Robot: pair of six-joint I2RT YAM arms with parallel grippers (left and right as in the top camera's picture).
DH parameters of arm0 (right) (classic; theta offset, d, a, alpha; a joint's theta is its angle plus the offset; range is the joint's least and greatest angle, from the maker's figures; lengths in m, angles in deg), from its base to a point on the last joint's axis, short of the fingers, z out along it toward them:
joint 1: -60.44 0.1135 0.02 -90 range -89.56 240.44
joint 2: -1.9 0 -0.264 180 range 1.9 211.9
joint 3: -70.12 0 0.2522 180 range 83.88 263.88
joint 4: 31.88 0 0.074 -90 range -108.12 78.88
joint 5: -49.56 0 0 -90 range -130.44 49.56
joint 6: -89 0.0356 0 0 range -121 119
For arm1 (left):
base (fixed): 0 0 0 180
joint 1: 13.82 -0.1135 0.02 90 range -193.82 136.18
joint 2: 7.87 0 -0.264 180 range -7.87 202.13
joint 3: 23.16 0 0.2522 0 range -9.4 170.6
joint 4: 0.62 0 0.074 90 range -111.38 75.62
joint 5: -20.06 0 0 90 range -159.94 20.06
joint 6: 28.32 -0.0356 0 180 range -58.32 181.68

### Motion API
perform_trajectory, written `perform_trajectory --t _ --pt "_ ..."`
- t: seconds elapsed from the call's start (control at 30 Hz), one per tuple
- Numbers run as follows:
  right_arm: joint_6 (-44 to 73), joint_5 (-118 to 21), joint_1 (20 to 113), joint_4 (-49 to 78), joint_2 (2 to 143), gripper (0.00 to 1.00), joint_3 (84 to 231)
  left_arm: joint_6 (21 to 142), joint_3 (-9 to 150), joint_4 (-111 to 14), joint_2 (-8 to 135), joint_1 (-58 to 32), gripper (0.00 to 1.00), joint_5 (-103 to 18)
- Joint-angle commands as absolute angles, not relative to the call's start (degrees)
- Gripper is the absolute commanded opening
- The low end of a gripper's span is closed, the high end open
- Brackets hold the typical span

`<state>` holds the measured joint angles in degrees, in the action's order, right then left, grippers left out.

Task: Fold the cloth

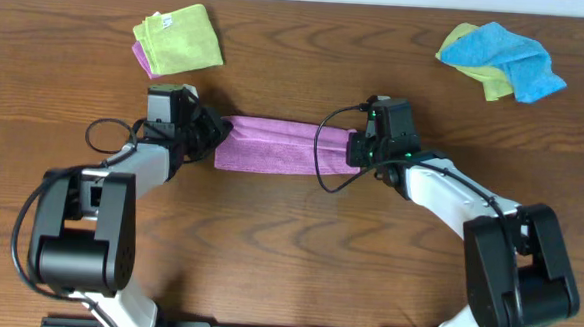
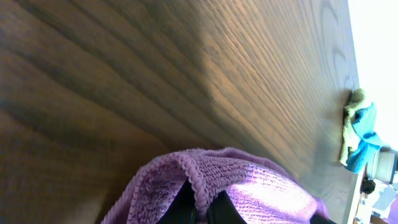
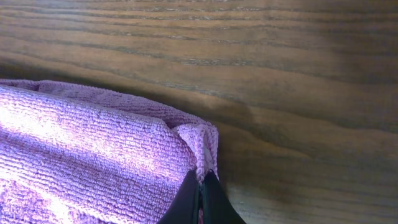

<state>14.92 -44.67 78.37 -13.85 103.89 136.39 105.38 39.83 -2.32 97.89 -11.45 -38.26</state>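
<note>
Jaws: left gripper (image 1: 218, 140) and right gripper (image 1: 355, 148) each clamp one end of the cloth (image 1: 283, 146).
Cloth axis: left-right, mid-frame.

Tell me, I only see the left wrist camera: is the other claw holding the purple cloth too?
Observer: Yes, the right claw is shut on the cloth at its other end.
Operator: Is the cloth flat or bunched up?
Observer: It lies as a long narrow strip running from the left claw to the right one.
Operator: I see a blue cloth far off. Any others?
Observer: A folded green cloth lies far off on the left side, apart from ours.
</note>
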Motion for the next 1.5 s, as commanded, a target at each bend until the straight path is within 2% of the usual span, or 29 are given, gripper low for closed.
perform_trajectory --t 0.0,0.17,0.2,0.3,0.37,0.43,0.5,0.63,0.9,1.27,1.4,1.47 --pt "14.59 -38.24 77.78 -13.50 105.64 0.01 136.76 105.58 41.49 -2.19 98.74 -12.63 0.05 -43.35" --pt "14.59 -38.24 77.78 -13.23 106.06 0.18 136.76 104.85 41.49 -3.70 98.74 -12.69 0.06 -43.39" --pt "14.59 -38.24 77.78 -13.15 106.06 0.24 136.76 104.11 41.49 -3.77 98.74 -12.69 0.07 -43.42" --pt "14.62 -38.26 77.76 -12.49 106.06 0.34 136.76 103.65 41.49 -3.72 98.72 -12.69 0.23 -43.37" --pt "14.62 -38.26 77.78 -11.75 105.93 0.37 136.76 103.65 41.51 -3.53 98.70 -12.71 0.42 -43.24" --pt "14.64 -38.26 77.78 -10.85 105.60 0.40 136.76 103.67 41.54 -3.33 98.41 -12.71 0.56 -42.65" --pt "14.86 -38.26 77.78 -9.89 105.01 0.41 136.78 103.61 41.76 -3.24 97.82 -12.74 0.62 -41.78" --pt "15.77 -38.26 77.76 -8.38 102.76 0.41 136.80 103.61 42.67 -3.31 95.86 -12.74 0.63 -41.38" --pt "17.26 -38.26 77.76 -4.51 94.78 0.54 136.80 103.43 43.88 -6.00 88.82 -12.80 0.72 -41.84" --pt "20.85 -38.39 77.72 3.44 88.68 0.54 136.80 105.53 44.03 -11.15 84.18 -12.95 0.72 -41.78" --pt "25.94 -38.55 77.72 5.32 88.68 0.54 136.78 105.55 44.03 -11.20 84.64 -11.69 0.68 -42.00" --pt "29.72 -39.46 77.69 5.26 88.70 0.56 136.67 105.58 44.03 -11.20 85.63 -10.37 0.55 -42.63"
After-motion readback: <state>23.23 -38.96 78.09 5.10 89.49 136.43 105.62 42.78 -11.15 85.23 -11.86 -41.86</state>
